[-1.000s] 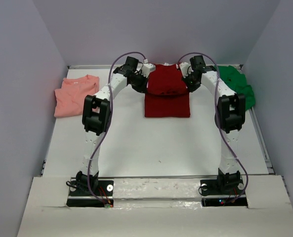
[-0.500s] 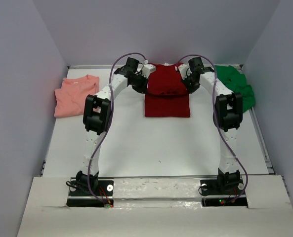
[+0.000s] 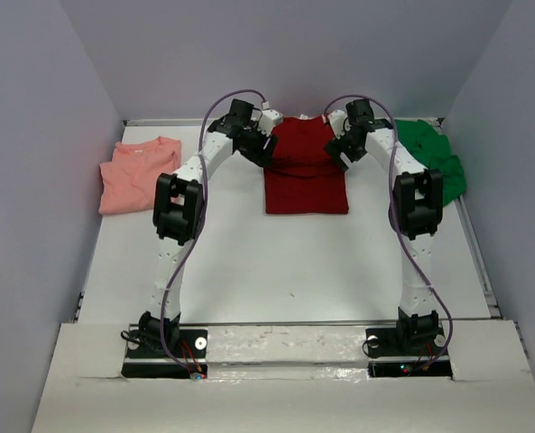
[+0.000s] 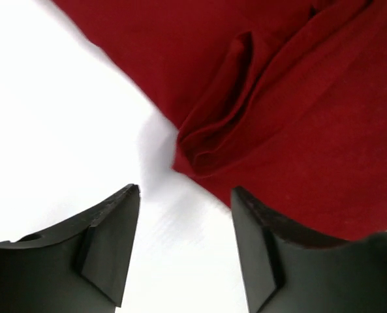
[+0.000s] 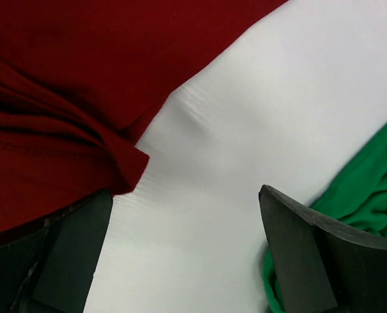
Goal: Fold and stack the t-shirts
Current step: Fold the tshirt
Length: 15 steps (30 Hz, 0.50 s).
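Dark red t-shirt (image 3: 305, 176) lies folded, upper centre of worktop (image 3: 276, 262). Left gripper (image 4: 185, 195) and right gripper (image 5: 185, 192) flank its upper half, jaws apart, empty. Fold looks done; next, fetch salmon pink t-shirt (image 3: 136, 173), upper left, or green t-shirt (image 3: 434, 153), upper right.

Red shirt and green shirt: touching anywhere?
Apart. The right wrist view shows a wide strip of bare white table between the red shirt and the green shirt.
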{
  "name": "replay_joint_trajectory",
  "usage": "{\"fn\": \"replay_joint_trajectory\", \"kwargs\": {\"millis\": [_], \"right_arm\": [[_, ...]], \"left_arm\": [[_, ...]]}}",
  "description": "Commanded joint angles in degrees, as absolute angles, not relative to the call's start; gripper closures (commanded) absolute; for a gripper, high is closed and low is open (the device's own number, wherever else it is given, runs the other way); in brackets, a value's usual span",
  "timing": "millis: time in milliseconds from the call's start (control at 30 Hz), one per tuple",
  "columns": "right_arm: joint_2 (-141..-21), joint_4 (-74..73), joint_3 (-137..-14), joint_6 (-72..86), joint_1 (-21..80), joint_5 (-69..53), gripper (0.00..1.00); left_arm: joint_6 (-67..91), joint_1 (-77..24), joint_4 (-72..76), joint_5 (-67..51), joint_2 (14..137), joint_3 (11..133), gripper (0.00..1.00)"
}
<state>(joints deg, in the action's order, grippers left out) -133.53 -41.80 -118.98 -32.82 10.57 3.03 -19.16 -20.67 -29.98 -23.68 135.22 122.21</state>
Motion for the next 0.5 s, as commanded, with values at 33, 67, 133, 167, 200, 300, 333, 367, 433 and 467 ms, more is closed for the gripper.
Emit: {"fn": "replay_joint_trajectory", "kwargs": {"millis": [33,67,133,167,200,300,333,367,433,467], "right_arm": [[-126.84,-42.53,-126.29,-35.33,10.28,7.38,0.00],[-125.70,-42.89,-126.91,-35.33,10.28,7.73,0.00],[-121.65,-44.55,-127.44,-34.98,10.28,7.13,0.00],[-120.07,-45.26,-127.35,-34.63,10.28,6.42,0.00],[-116.93,-47.00,-127.09,-33.24,10.28,4.07,0.00],[-109.99,-48.86,-122.71,-31.56,10.28,-0.60,0.04],[-108.30,-49.13,-120.61,-30.94,10.28,-2.44,0.07],[-106.89,-50.09,-116.50,-30.50,10.81,-4.38,0.13],[-103.73,-52.29,-112.09,-29.01,10.81,-10.51,0.77],[-102.93,-52.64,-107.19,-28.22,10.81,-12.29,1.00]], "left_arm": [[-20.31,-18.11,-28.04,-17.32,124.90,130.33,0.28],[-20.30,-17.67,-27.86,-16.79,123.59,131.47,0.26],[-20.74,-16.88,-27.78,-14.60,119.11,131.75,0.23],[-20.66,-16.79,-27.51,-13.46,117.35,130.36,0.22],[-20.65,-16.61,-26.99,-11.36,113.68,129.04,0.20],[-20.04,-16.26,-24.89,-9.06,105.49,119.65,0.16],[-19.78,-16.17,-24.18,-9.05,103.55,116.23,0.16],[-18.99,-15.91,-23.39,-9.66,99.62,108.97,0.16],[-18.81,-15.82,-21.63,-10.98,96.26,98.25,0.19],[-18.81,-15.82,-21.36,-13.16,93.54,94.69,0.24]]}}
